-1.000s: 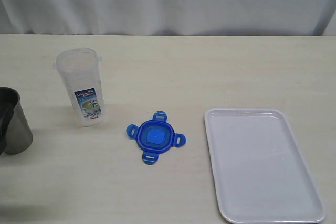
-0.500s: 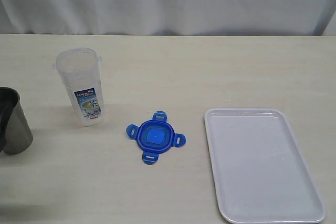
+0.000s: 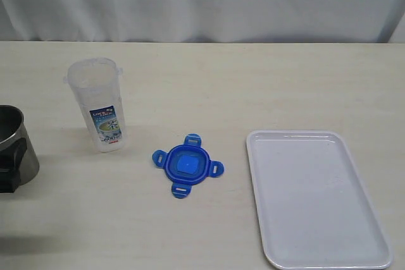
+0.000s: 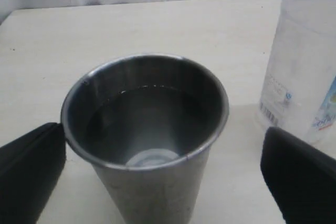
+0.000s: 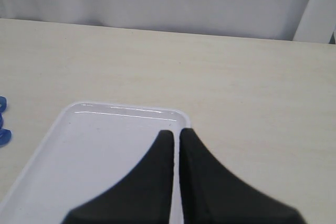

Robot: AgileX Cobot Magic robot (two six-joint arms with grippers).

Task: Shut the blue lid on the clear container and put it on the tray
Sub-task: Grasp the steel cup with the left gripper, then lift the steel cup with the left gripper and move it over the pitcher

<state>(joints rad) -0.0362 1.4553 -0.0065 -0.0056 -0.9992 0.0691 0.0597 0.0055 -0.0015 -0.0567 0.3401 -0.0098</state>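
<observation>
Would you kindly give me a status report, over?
Left gripper open astride metal cup; right gripper shut, pointed at tray. Blue lid off, lying between clear container and tray. Cup stands apart from container.

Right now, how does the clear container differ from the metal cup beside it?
The clear container is translucent plastic with a printed label; the metal cup is plain grey. The container stands taller than the cup. The cup sits inside the open left gripper; the container stands free. Both stand upright, lidless.

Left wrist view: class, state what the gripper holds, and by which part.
Nothing is held: the left gripper stands open around the metal cup, not closed on it.
</observation>
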